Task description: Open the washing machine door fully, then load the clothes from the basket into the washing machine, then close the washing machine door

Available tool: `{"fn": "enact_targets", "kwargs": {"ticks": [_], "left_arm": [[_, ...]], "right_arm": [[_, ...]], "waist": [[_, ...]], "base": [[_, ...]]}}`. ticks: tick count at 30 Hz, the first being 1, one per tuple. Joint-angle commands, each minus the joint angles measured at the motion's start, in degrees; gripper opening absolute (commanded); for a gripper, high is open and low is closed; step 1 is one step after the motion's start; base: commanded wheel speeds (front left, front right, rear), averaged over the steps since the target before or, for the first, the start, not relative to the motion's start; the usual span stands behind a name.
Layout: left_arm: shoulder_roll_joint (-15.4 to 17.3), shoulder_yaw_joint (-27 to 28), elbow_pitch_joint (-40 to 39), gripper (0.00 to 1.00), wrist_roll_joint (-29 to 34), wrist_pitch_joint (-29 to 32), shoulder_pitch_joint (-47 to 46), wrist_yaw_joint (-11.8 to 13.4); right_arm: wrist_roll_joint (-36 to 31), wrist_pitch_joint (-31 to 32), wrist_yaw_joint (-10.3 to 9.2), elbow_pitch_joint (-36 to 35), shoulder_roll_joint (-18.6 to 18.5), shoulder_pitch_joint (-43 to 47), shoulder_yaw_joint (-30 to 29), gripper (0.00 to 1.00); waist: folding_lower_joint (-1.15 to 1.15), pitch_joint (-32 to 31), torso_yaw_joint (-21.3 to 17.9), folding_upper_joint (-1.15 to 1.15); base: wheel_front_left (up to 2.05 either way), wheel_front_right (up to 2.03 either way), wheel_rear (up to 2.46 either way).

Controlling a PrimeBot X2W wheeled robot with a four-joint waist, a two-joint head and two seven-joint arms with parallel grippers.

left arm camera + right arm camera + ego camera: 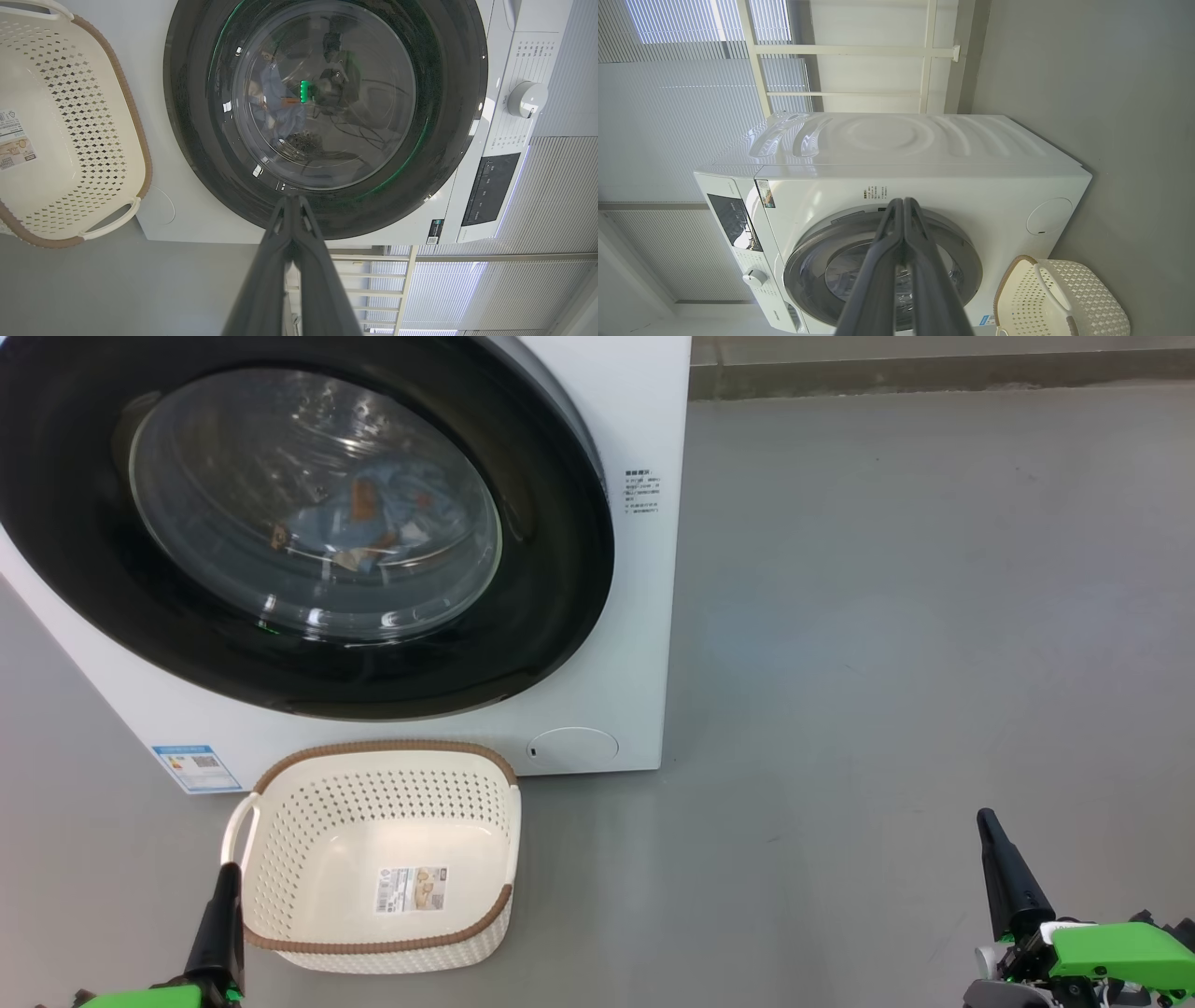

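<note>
Head view showed the door (308, 523) shut flush on the washing machine (644, 663), the clothes (364, 523) behind its glass, the basket (383, 747) bare on the floor (887, 663) just below. The left hand (227, 877), pinched shut and empty, sat beside the basket, nearer the door; the right hand (988, 826), likewise shut and empty, lay well off rightward.
</note>
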Motion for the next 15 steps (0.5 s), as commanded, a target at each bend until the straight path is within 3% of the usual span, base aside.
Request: {"fn": "enact_targets", "kwargs": {"ticks": [1, 15], "left_arm": [[0.92, 1.99, -1.46, 0.0, 0.28, 0.45, -2.24, -0.2], [0.92, 1.99, -1.46, 0.0, 0.29, 0.45, -2.24, -0.2]], "right_arm": [[-0.28, 0.48, -0.05, -1.69, -0.17, -1.55, 1.34, 0.0], [-0.28, 0.48, -0.05, -1.69, -0.17, -1.56, 1.33, 0.0]], "waist": [[0.0, 0.0, 0.0, 0.0], [0.0, 0.0, 0.0, 0.0]], "base": [[0.0, 0.0, 0.0], [0.0, 0.0, 0.0]]}}
